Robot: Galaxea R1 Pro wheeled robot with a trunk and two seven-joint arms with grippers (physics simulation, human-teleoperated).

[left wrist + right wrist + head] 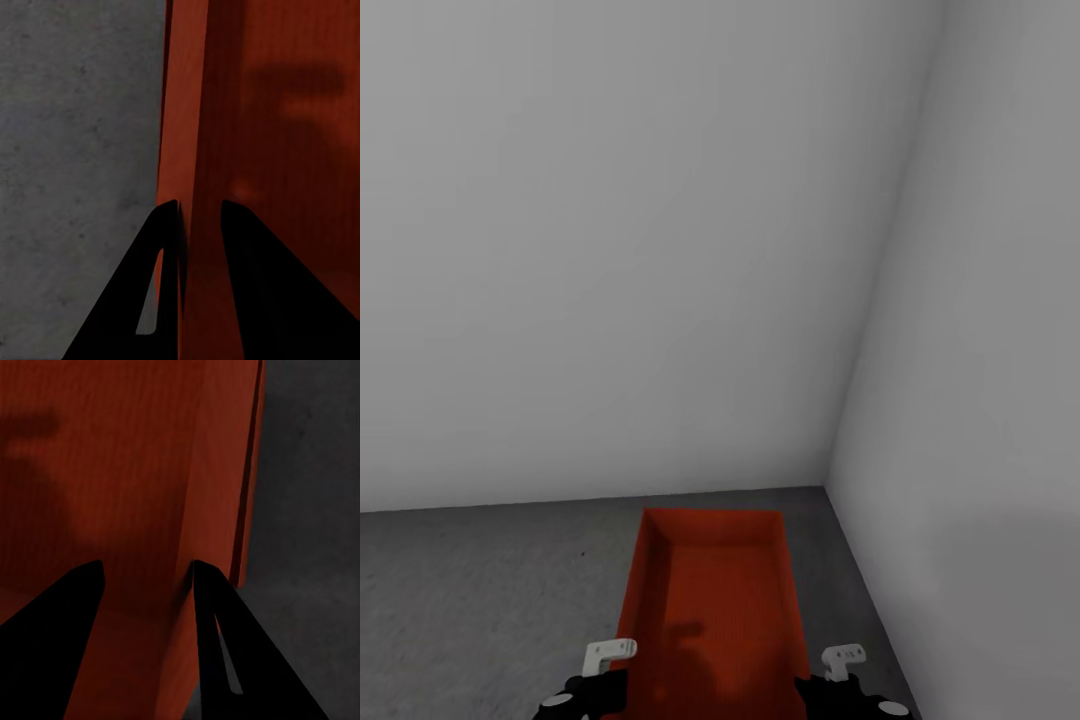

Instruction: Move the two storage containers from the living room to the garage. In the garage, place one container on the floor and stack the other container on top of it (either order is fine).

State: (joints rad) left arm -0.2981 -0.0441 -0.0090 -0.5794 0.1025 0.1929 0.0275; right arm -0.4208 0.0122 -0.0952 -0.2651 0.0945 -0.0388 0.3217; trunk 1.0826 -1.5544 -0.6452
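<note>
Gripping container [715, 610], near end cropped.

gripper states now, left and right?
Left gripper: shut on the storage container, fingers straddling its left wall.
Right gripper: shut on the same container, fingers straddling its right wall.

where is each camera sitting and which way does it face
Head view: on the head, looking forward and down at a grey corner, the orange-red container and both hands.
Left wrist view: along the left hand, which straddles the container's wall.
Right wrist view: along the right hand, which straddles the opposite wall.
All three views share the container and concrete floor.
</note>
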